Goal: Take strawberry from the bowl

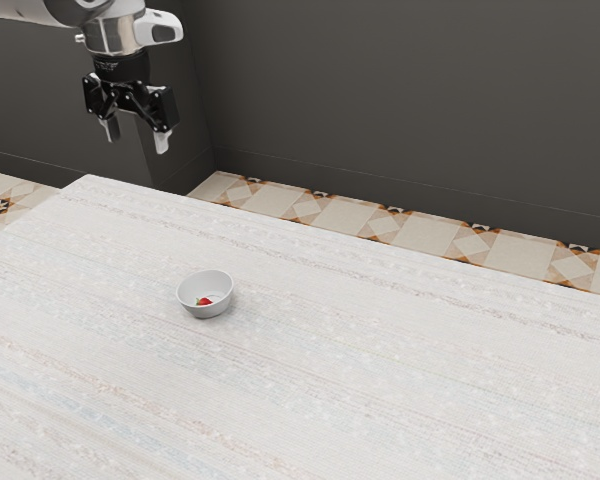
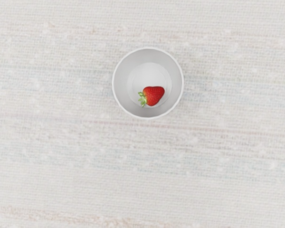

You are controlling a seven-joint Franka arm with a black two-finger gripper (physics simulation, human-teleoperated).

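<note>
With the approach in hand, the gripper (image 1: 136,136) hung wide-jawed at the exterior view's far left, and the strawberry (image 2: 153,96), lying inside the bowl (image 2: 124,69), called for a careful descent next.

Prob. home rm, patterned tile flr (image 1: 340,212), dk gray wall (image 1: 400,100) w/ baseboard (image 1: 380,189), pale striped tabletop (image 1: 400,360)

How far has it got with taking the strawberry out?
Nothing looks done yet: the strawberry lies inside the white bowl. Nothing is in hand, as the open gripper hangs above the table, well away from the bowl. Reaching down, grasping the berry and lifting it out are all left.
</note>
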